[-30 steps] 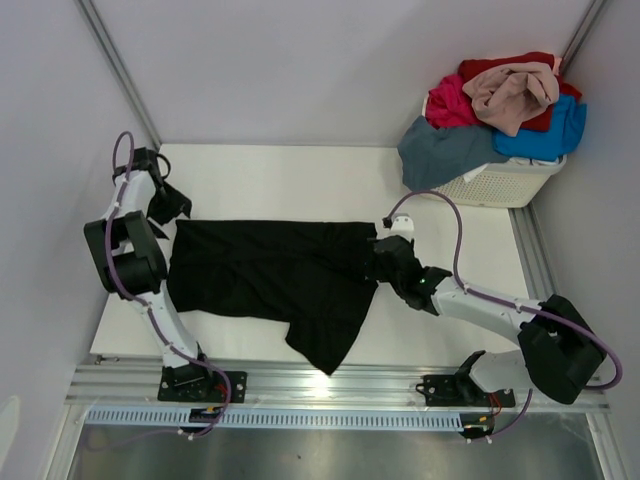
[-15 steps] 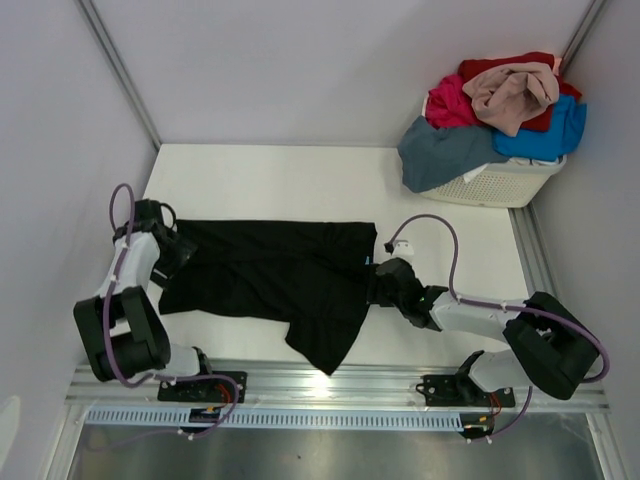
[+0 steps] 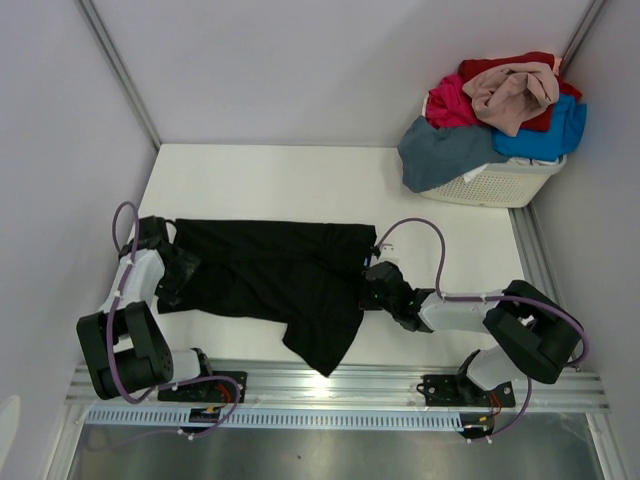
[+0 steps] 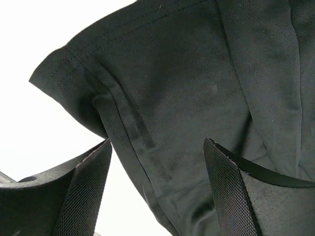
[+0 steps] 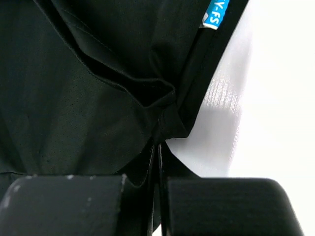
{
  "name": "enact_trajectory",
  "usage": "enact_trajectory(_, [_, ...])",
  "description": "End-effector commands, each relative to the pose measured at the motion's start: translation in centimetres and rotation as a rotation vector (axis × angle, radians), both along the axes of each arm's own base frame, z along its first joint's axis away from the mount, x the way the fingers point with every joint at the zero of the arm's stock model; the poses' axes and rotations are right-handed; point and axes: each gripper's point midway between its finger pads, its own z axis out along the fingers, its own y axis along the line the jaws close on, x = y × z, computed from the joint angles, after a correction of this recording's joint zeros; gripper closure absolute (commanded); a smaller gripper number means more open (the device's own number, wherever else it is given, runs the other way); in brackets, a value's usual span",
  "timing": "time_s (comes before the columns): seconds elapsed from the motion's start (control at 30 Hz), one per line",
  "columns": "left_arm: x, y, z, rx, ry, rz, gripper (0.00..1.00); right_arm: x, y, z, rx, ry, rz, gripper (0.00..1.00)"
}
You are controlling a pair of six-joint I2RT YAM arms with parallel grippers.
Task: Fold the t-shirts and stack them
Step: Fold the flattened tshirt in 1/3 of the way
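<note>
the basket [image 3: 510, 182] is standing at the far right corner of the table [image 3: 270, 180]. it is holding a heaped pile of shirts: the beige shirt [image 3: 515, 95] is lying on top, the red shirt [image 3: 500, 66] is showing behind it, the magenta shirt [image 3: 450, 105] is lying at the left, and the blue shirt [image 3: 555, 135] is bulging at the right. the grey shirt [image 3: 445, 155] is hanging out over the basket's left rim onto the table.

the black shirt [image 3: 280, 280] is lying spread across the near half of the table, well apart from the basket. one flap is trailing toward the near edge.

the left gripper [image 4: 157, 162] is resting at the shirt's left end. its fingers are standing wide apart, straddling a hemmed edge without clamping it.

the right gripper [image 5: 156, 162] is sitting at the shirt's right edge, near a blue label [image 5: 215, 14]. its fingers are pressed together, pinching a fold of the black cloth.
</note>
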Motion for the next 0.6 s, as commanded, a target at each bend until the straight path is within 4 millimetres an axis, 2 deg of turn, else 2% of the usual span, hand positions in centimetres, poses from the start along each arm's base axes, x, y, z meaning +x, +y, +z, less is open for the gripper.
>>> enact_trajectory(0.0, [0.7, -0.1, 0.9, 0.001, -0.071, 0.016, 0.21, -0.4, -1.2, -0.8, -0.062, 0.017, -0.026, 1.0])
enact_trajectory(0.2, [0.3, -0.3, 1.6, 0.008, -0.084, 0.001, 0.22, 1.3, -2.5, 0.8, -0.112, -0.063, -0.103, 1.0])
enact_trajectory(0.37, [-0.7, 0.5, 2.4, 0.07, -0.091, 0.039, 0.23, 2.7, -4.4, 1.5, -0.154, -0.097, -0.192, 1.0])
enact_trajectory(0.47, [-0.5, 0.0, 2.8, 0.055, -0.13, 0.019, 0.23, 3.5, -5.9, 1.6, -0.153, -0.089, -0.245, 1.0])
enact_trajectory(0.57, [-0.6, -0.7, 2.2, 0.025, -0.105, -0.001, 0.23, 4.5, -7.1, 1.7, -0.159, -0.09, -0.286, 1.0])
